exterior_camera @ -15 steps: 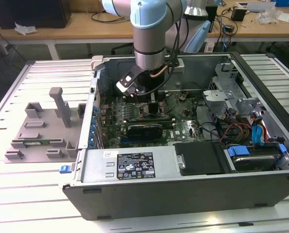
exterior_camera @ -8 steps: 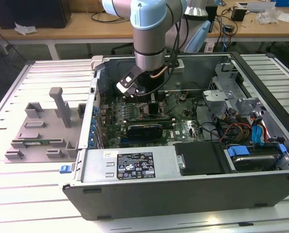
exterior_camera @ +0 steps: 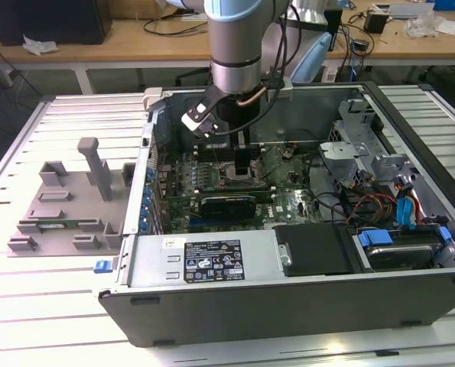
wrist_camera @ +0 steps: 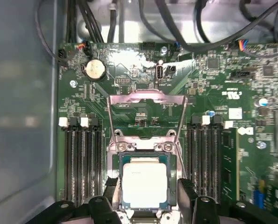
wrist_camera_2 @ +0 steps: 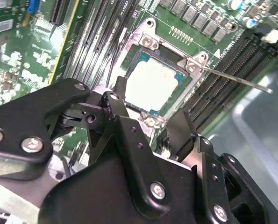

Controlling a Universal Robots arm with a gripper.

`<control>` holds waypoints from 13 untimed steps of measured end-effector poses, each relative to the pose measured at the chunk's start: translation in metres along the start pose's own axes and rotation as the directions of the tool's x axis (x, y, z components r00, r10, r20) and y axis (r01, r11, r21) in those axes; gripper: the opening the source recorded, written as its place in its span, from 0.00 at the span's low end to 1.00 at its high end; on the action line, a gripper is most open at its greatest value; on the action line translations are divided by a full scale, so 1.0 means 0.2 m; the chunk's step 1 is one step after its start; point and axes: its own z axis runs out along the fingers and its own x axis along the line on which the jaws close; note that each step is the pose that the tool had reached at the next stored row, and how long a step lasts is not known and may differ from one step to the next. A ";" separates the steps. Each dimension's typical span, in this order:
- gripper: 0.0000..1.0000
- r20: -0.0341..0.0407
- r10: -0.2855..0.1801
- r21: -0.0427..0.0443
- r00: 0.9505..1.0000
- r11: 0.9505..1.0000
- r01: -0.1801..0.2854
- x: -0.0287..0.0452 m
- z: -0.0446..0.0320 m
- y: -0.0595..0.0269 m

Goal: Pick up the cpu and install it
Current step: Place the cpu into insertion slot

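Slatted metal tabletop (exterior_camera: 59, 306) carries an open computer case (exterior_camera: 212, 310), with a cluttered wooden desk across the far side of the room. On the exterior view's left of the case lies a grey moulded fixture tray (exterior_camera: 59, 210). The arm reaches down into the case from the far side, and its gripper (exterior_camera: 241, 164) hangs low over the motherboard (exterior_camera: 292, 202).

In both wrist views the cpu (wrist_camera: 145, 179) (wrist_camera_2: 153, 84) lies flat inside the socket frame (wrist_camera: 114, 161), silver top upward, its edges square to the frame. It looks seated rather than tilted, though how well it sits underneath cannot be seen. The gripper (wrist_camera: 147, 186) (wrist_camera_2: 146, 112) straddles it. Its fingers (wrist_camera: 185, 189) are spread apart, one on each side of the chip and outside the chip's edges, with a gap showing between each pad and the pale rim. They grip nothing.

The metal load plate (wrist_camera: 146, 100) stands swung up and away from the socket, and the thin retention lever (wrist_camera_2: 237, 79) sticks out free beside the memory slots (wrist_camera: 82, 158).

By my reading the picking up and placing are done and the chip is released. The socket is not yet clamped shut, so the install is well along but unfinished.
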 end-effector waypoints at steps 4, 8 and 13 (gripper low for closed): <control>0.41 0.002 0.000 0.000 1.000 1.000 0.000 0.000 -0.005 0.000; 0.11 0.002 0.000 0.000 1.000 1.000 0.000 0.000 -0.005 0.000; 0.11 0.004 0.000 0.000 1.000 1.000 0.000 0.001 -0.062 0.004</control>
